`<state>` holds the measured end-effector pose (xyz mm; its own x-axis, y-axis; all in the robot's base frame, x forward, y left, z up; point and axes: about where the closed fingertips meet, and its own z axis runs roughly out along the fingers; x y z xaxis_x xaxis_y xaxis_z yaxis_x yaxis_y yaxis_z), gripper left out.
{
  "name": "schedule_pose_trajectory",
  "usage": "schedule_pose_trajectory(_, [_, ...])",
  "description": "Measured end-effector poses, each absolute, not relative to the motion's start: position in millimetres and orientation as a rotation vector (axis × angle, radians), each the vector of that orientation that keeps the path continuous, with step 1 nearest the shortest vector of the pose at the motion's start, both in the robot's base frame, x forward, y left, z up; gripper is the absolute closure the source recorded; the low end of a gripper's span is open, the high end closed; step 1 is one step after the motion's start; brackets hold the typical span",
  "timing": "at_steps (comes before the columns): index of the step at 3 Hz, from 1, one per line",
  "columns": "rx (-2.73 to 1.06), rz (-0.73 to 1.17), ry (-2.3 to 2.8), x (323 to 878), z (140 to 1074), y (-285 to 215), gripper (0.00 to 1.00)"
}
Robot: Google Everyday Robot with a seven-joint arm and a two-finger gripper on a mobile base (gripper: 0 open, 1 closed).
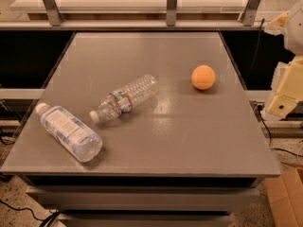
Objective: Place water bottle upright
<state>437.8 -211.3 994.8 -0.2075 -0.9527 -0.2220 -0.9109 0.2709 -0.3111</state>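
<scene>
While water bottle (124, 99) lies on side, gripper (285, 96) at right edge cut off; state: open.

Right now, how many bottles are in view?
2: the water bottle lying mid-table, a larger bottle lying front-left; none apparently hidden. The tool hangs right of the table.

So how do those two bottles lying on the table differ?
The water bottle is slim and ribbed with a narrow red-and-green band; the larger bottle is fatter with a wide pale label. The water bottle's cap points front-left, the larger bottle's back-left. Both are clear, white-capped, lying down. The tool is beyond the right edge of the table.
</scene>
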Motion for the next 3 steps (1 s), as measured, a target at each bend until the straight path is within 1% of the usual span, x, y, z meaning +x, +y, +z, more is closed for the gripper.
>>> schedule_pose_trajectory(1, [-1.693,-0.158,2.182,437.8,994.9,-211.3,0.00])
schedule_pose_trajectory(2, [-1.770,-0.184,2.105,449.2,999.8,-191.9,0.00])
schedule_pose_trajectory(3, [-1.886,-0.214,1.987,467.3,1002.7,-160.5,0.00])
